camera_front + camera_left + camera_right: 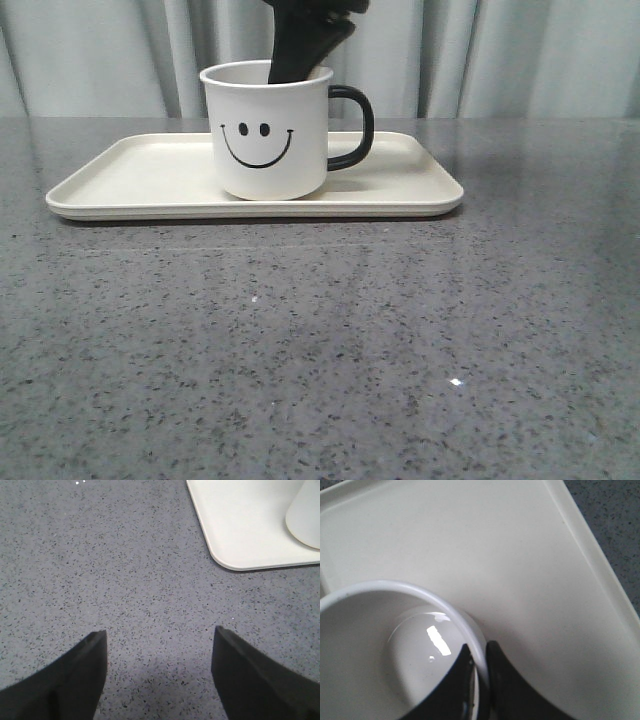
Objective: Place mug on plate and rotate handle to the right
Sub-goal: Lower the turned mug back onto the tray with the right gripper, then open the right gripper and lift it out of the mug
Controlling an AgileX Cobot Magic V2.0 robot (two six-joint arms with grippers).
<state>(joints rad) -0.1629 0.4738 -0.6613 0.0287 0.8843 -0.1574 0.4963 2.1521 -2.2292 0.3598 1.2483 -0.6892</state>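
I see the mug (266, 130) standing upright on the plate (130, 170), near its middle, smiley face toward the front camera. The handle (352, 127) sticks out to the robot's right, its loop standing vertically. The plate lies flat on the grey speckled counter (320, 350), its long axis running left to right across my front view.

My right gripper (480, 667) comes down from above and is pinched narrow on the mug's rim (470, 630) — one finger (452, 690) inside the cup, the other outside against the wall, on the rear part of the rim in the front view. The mug hangs nowhere; its base sits on the plate directly beneath this gripper.

My left gripper (159, 675) is spread wide over bare counter, holding nothing — a rounded corner of the plate (235, 555) and a sliver of the mug's base (306, 517) lie ahead of it, well apart from its fingers (75, 680).
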